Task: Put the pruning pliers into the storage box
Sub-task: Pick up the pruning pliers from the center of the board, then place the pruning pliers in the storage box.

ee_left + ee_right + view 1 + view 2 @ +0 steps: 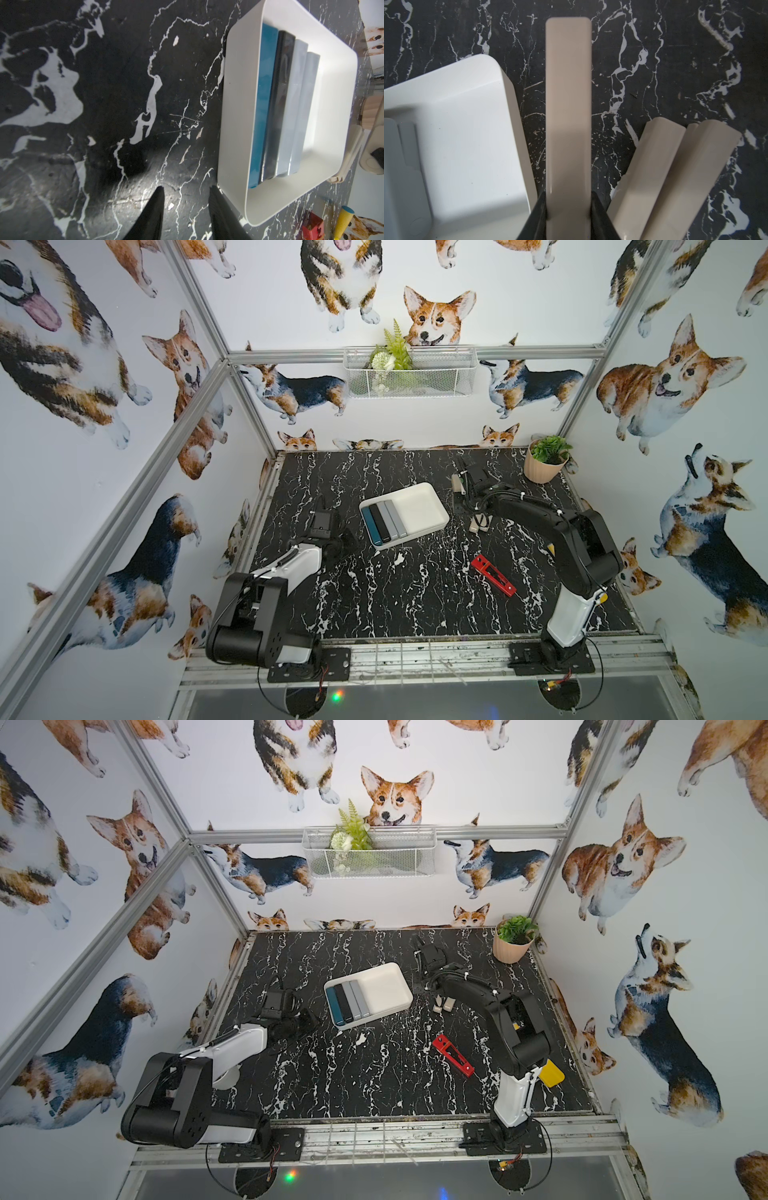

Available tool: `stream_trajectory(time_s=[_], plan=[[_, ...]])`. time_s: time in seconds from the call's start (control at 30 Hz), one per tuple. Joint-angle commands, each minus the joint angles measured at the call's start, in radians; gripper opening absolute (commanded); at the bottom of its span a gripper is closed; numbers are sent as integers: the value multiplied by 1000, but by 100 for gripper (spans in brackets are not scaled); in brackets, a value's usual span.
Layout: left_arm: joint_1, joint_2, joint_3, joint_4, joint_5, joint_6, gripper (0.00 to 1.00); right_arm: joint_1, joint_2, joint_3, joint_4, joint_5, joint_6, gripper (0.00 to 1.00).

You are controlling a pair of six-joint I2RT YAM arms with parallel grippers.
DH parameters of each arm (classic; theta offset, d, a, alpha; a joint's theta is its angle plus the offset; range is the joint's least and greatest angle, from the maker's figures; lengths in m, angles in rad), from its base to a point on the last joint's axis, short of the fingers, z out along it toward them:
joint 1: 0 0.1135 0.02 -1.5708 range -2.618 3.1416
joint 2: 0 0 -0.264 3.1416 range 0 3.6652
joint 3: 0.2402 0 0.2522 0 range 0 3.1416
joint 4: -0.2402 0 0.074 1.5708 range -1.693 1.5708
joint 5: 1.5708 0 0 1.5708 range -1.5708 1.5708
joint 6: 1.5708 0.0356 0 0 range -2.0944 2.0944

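Note:
The white storage box (428, 506) sits mid-table and holds a teal bar (371, 527), a black one (380, 523) and two grey ones (393, 519), side by side at its left end. My right gripper (568, 207) is shut on a beige bar (568, 99), just right of the box (467, 99). Two more beige bars (652, 170) lie on the table beside it. The red bar (493, 575) lies in front, on the right. Left of the box, near its front corner, my left gripper (186, 191) stands open and empty over the table.
A potted plant (544, 466) stands at the back right corner. A wire basket (409, 373) hangs on the back wall. A yellow shovel (552, 1073) lies under the right arm near the table's right edge.

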Motion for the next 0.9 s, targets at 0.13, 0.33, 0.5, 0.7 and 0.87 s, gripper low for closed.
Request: stream_trajectory(time_s=[0.13, 0.33, 0.5, 0.7, 0.87], plan=[[2, 1, -5, 34, 2, -14, 39, 34, -3, 29, -4, -2, -14, 0], [2, 3, -17, 45, 6, -18, 39, 75, 20, 50, 4, -8, -35, 0], [2, 6, -18, 51, 11, -22, 39, 96, 34, 65, 8, -12, -33, 0], [2, -1, -24, 53, 8, -23, 39, 110, 49, 85, 8, -20, -28, 0], [2, -6, -35, 60, 5, -30, 39, 124, 63, 100, 9, -31, -23, 0]])
